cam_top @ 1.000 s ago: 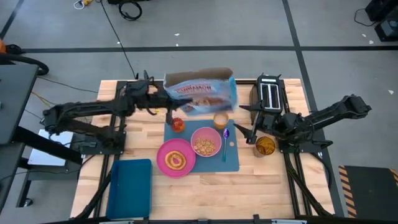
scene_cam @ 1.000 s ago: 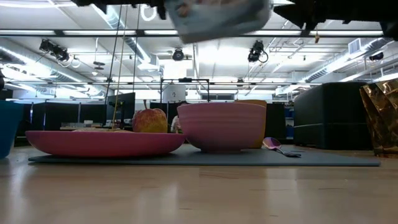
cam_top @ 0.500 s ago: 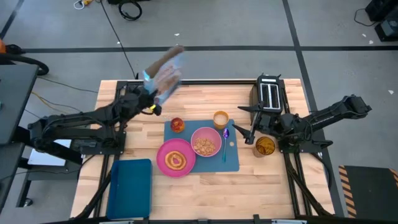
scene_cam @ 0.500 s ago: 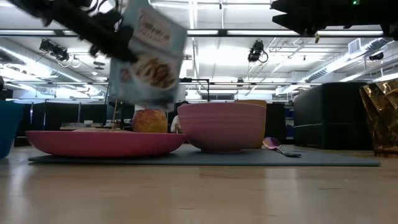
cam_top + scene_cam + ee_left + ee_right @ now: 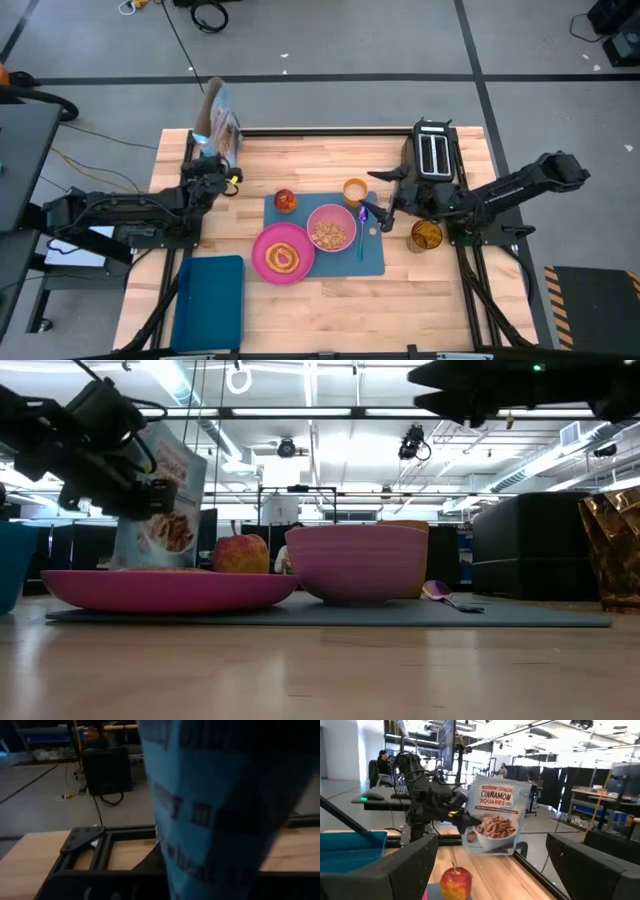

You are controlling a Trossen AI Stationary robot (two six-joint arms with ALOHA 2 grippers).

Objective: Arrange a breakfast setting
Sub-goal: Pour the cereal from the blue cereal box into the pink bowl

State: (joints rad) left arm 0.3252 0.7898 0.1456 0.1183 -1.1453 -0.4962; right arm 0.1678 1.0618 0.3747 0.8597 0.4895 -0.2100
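Note:
My left gripper [image 5: 212, 160] is shut on the blue cereal box [image 5: 216, 122], which stands near upright at the table's far left corner; it also shows in the low view [image 5: 160, 500] and the right wrist view [image 5: 495, 815]. On the blue placemat [image 5: 377, 258] are the pink plate [image 5: 262, 250] with the ring-shaped bread [image 5: 283, 258], the pink bowl [image 5: 330, 228] holding cereal, the spoon [image 5: 362, 228], the orange cup [image 5: 354, 190] and the red apple [image 5: 286, 200]. My right gripper [image 5: 380, 197] is open and empty above the mat's right end, by the spoon. My left gripper pinches the cereal box between its two fingers at the lower part of its near side edge [image 5: 468, 822]. The fingers come about level, slanting from the table's near left. The box stands upright, leaning a little. The plate hides whether its bottom rests on the table.
The black toaster [image 5: 434, 152] stands at the far right. A crumpled golden object [image 5: 427, 235] lies right of the mat, close to my right arm. A dark-blue tray [image 5: 210, 300] sits at the near left. Bare wood shows along the near edge.
My left gripper has carried the cereal box from above the mat's far edge toward the table's far left corner and down, turning it from lying tipped over the setting to near upright. My right gripper has moved a little toward the table's left, over the spoon.

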